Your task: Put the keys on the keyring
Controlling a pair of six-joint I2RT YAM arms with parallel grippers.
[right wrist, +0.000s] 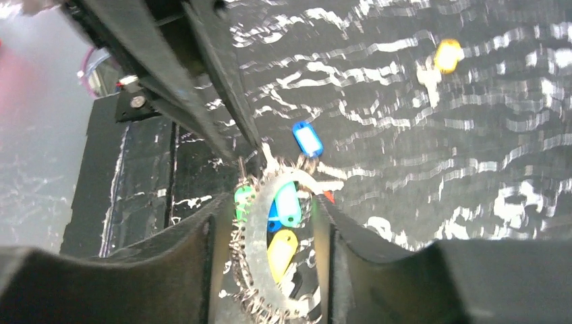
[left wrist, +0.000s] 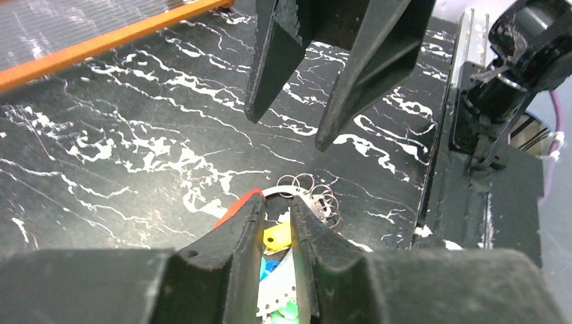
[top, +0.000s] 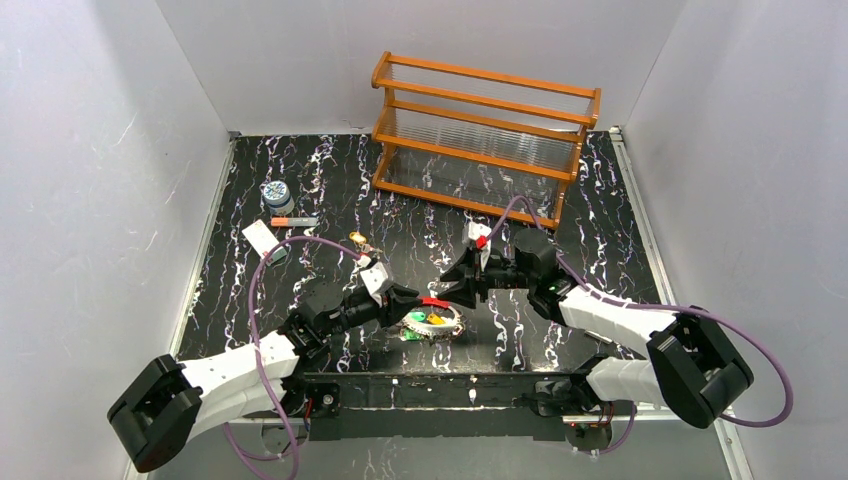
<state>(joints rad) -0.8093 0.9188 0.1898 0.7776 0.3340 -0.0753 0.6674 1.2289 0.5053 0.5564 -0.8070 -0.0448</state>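
One left gripper (top: 410, 300), one right gripper (top: 458, 285), one keyring (right wrist: 255, 243), at least five coloured keys (right wrist: 281, 250), one wooden rack (top: 485, 135), one jar (top: 277, 193), one white card (top: 258, 237), one orange-tipped stick (top: 294, 221).

Take the keyring (top: 432, 320) as your centre. The left gripper (top: 414, 300) sits over its left rim. The right gripper (top: 452, 288) hangs just beyond its far right edge, so only a narrow strip of table (top: 420, 215) shows between the two sets of tips. On the ring's near side, the black base bar (top: 440, 385) blocks a low approach. The wooden rack (top: 485, 135) stands well behind the ring, with open table between them. Far to the ring's back left, a jar (top: 277, 194), a stick (top: 293, 221) and a card (top: 257, 237) crowd the table's edge.
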